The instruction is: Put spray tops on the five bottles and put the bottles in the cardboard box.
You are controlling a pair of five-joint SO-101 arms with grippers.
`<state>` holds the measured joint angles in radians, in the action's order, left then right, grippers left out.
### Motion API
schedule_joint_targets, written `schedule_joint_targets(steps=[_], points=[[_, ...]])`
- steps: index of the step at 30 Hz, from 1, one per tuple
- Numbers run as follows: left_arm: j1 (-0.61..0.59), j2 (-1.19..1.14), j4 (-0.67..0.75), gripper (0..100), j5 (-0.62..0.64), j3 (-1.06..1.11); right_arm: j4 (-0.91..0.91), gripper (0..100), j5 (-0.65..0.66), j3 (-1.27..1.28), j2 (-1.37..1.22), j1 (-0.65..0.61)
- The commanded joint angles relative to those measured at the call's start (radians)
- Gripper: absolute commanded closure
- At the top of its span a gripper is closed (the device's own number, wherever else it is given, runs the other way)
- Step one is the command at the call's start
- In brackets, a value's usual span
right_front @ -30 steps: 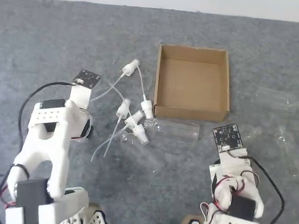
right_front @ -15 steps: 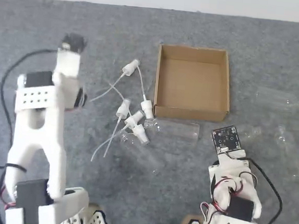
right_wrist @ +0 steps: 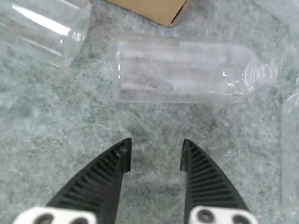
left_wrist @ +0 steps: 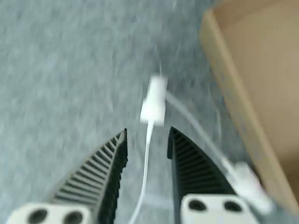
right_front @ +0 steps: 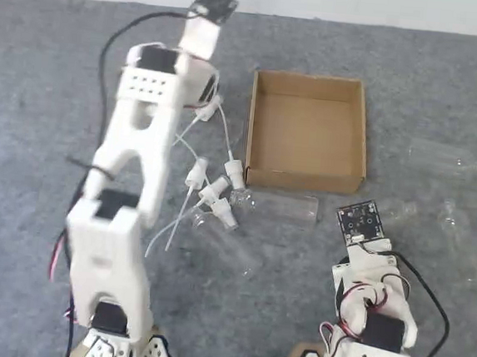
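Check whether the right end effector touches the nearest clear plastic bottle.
Apart. Right wrist view shows grey carpet between the right end effector and that clear plastic bottle.

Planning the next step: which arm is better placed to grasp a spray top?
Left. The left gripper, open, hangs over a spray top beside the cardboard box; the right gripper faces a bottle.

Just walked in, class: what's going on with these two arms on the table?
The left gripper hangs open over a spray top beside the cardboard box, with the top's thin tube running between its jaws. The right gripper is open just short of a clear bottle lying on its side, neck bare. More spray tops lie loose nearby. No bottle is in the box.
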<state>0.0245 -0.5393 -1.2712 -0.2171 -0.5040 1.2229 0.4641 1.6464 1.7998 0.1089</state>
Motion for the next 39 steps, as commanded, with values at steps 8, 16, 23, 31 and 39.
schedule_joint_targets(steps=[8,16,23,31,39], points=[[0.018,-0.736,-0.222,87,-0.020,-1.075,0.010,86.0,-0.003,-0.005,0.013,-0.001],[0.003,-0.856,-0.230,87,-0.046,-1.113,0.010,86.0,-0.003,-0.005,0.013,-0.001],[-0.032,-0.856,-0.233,87,-0.044,-1.056,0.010,86.0,-0.003,-0.005,0.013,-0.001],[-0.060,-0.847,-0.241,88,-0.005,-0.993,0.010,86.0,-0.003,-0.005,0.013,-0.001],[-0.049,-0.838,-0.370,98,-0.003,-1.182,0.005,86.0,-0.003,0.003,0.013,-0.002]])
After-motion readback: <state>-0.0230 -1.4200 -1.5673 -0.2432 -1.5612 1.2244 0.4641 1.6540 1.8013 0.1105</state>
